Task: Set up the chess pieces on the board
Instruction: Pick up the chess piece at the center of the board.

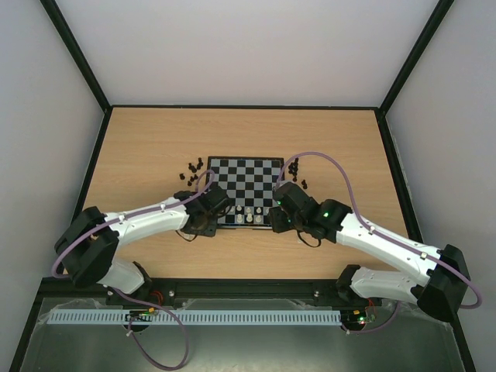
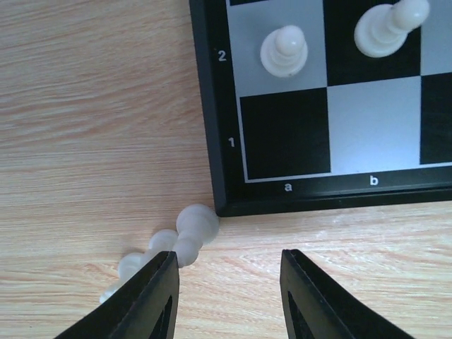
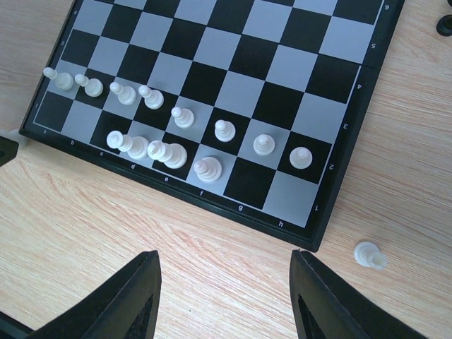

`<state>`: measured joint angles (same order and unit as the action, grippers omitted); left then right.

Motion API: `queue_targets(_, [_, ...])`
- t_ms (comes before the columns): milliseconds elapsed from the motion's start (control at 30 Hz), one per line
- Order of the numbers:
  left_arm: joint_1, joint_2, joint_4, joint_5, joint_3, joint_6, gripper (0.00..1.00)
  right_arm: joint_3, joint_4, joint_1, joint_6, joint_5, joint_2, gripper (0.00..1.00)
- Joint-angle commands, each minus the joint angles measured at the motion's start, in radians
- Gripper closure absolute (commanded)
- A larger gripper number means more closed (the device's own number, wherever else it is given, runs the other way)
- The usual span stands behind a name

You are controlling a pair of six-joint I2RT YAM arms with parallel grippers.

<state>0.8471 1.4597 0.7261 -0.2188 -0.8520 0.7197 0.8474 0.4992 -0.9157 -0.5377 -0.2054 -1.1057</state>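
The board (image 1: 244,174) lies mid-table, with a row of pale chess pieces (image 3: 183,116) on its second rank and three more (image 3: 168,153) on the first rank. My left gripper (image 2: 229,282) is open over bare wood just off the board's (image 2: 286,138) "a1" corner. Pale pieces stand upright there, partly behind the left fingertip (image 2: 159,282) and outside the gap. My right gripper (image 3: 224,282) is open and empty in front of the board's (image 3: 236,92) near edge. Another pale piece (image 3: 369,255) stands on the table past the "h1" corner.
Black pieces stand in loose clusters off the board's far left (image 1: 194,170) and far right (image 1: 298,174) corners. A black frame (image 1: 101,159) borders the wooden table. Both arms reach in from the near edge, the left gripper (image 1: 208,221) and right gripper (image 1: 277,219) flanking the board's near side.
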Motion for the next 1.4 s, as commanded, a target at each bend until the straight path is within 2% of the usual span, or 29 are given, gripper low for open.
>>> queue_targets(0, [-0.018, 0.003, 0.029, -0.031, -0.015, -0.02, 0.58, -0.015, 0.013, 0.004, 0.015, 0.012, 0.017, 0.49])
queue_targets(367, [-0.054, 0.023, 0.023, -0.04, -0.026, -0.052, 0.59, -0.018, 0.01, 0.005, 0.017, 0.019, 0.02, 0.49])
queue_targets(667, [-0.06, 0.053, 0.015, -0.019, -0.016, -0.066, 0.72, -0.019, 0.009, 0.005, 0.018, 0.02, 0.02, 0.49])
queue_targets(867, [-0.062, 0.064, 0.018, -0.016, -0.019, -0.07, 0.74, -0.021, 0.009, 0.005, 0.018, 0.024, 0.021, 0.49])
queue_targets(1133, [-0.065, 0.067, 0.018, -0.013, -0.019, -0.074, 0.83, -0.022, 0.007, 0.004, 0.018, 0.026, 0.026, 0.49])
queue_targets(1367, [-0.066, 0.065, 0.021, -0.009, -0.019, -0.073, 0.86, -0.023, 0.007, 0.005, 0.02, 0.028, 0.027, 0.49])
